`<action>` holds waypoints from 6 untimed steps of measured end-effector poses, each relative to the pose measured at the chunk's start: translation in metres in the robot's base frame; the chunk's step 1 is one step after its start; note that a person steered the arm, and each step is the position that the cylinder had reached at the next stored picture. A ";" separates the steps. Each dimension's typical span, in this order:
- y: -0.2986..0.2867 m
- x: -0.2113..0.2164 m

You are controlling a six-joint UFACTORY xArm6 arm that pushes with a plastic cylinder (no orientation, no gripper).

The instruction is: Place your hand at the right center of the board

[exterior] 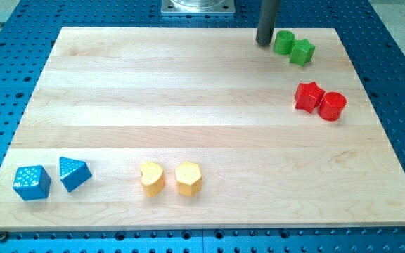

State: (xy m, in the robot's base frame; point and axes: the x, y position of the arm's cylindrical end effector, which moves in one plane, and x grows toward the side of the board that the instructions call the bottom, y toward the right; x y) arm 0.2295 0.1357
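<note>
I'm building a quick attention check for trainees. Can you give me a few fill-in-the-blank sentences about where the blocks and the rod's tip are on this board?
1. My tip stands just to the view's left of the ____ cylinder.
2. The red star touches the red ____.
3. The two blue blocks, a cube and a wedge-like one, sit at the board's bottom ____ corner.
4. Between the blue and red pairs, near the view's bottom, lie two ____ blocks.

Missing words: green; cylinder; left; yellow

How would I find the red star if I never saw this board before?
Look along the wooden board's right side, about halfway down. Two red blocks touch there, below the green pair near my tip. The red star is the left, pointy one; the red cylinder is round.
</note>
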 end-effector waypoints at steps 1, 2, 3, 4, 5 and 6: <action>0.000 0.000; 0.000 0.000; -0.001 0.012; 0.001 0.066; 0.033 0.082; 0.108 0.145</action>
